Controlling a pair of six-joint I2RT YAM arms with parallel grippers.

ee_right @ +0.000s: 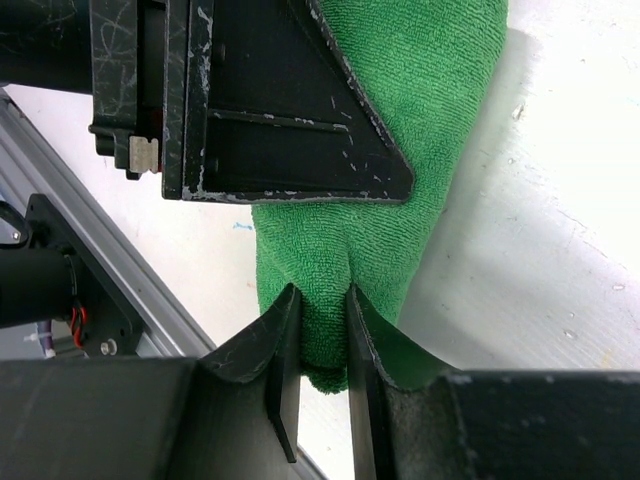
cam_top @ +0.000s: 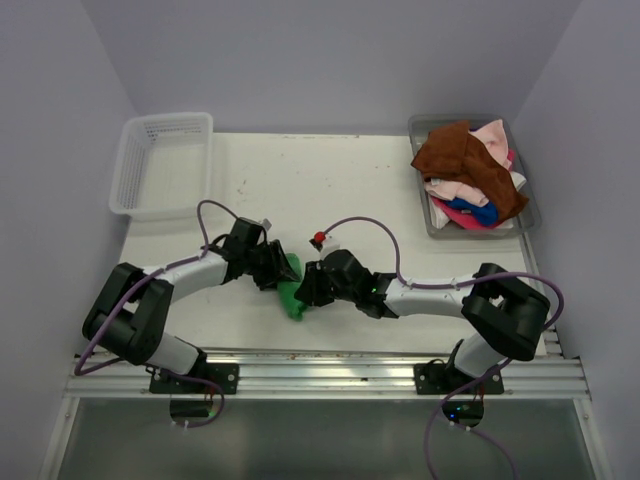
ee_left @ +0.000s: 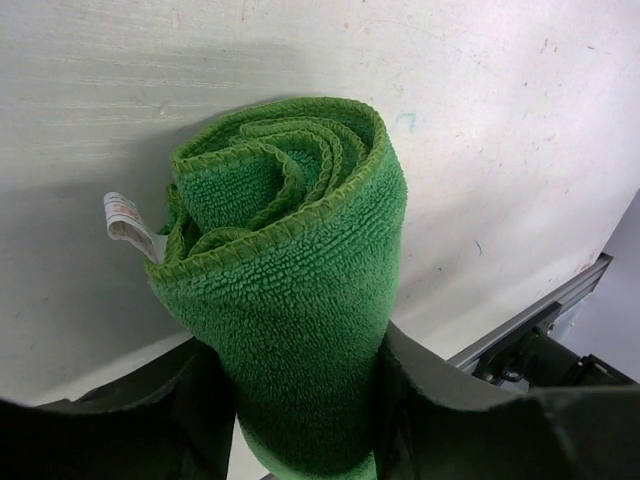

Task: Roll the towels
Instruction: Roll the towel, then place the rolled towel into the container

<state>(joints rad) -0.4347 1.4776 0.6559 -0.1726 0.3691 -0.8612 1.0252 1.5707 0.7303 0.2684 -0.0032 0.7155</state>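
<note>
**Rolled green towel (cam_top: pixel 290 292) clamped by both pincers on the desk (cam_top: pixel 350 190), midway along the near edge.**

The left pincer (ee_left: pixel 305 400) held the roll's body; the right pincer (ee_right: pixel 323 330) pinched one end. Uneven release could let the coil slacken; it was perhaps loose where hidden. Other towels (cam_top: pixel 470 170) lay heaped in the tray (cam_top: pixel 478 234) at the far right corner, the basket (cam_top: pixel 160 118) at the far left, neither obstructing.

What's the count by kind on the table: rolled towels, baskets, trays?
Rolled green towel: 1
White mesh basket: 1
Grey tray: 1, holding a pile of unrolled towels, number unclear
Total: 3, plus the pile
</note>
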